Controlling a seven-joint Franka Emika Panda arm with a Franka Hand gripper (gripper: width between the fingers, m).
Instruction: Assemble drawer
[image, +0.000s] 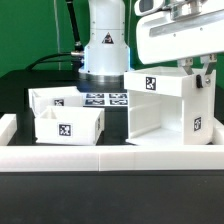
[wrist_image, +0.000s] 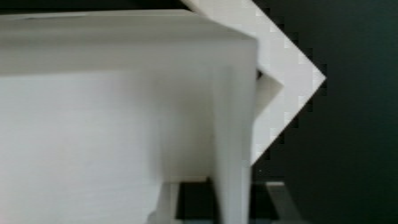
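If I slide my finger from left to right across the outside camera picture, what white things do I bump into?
front tray → marker board → cube case. The back tray is partly hidden by the front one, so I left it out.

Front tray (image: 68, 126) near rear tray (image: 47, 98); gripper (image: 200, 75) at top edge of cube case (image: 158, 108).

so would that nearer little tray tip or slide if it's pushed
The nearer tray probably slides rather than tips, since it looks low and wide. Its thin white plastic walls suggest it's light, yet the boxed shape should keep it fairly stiff.
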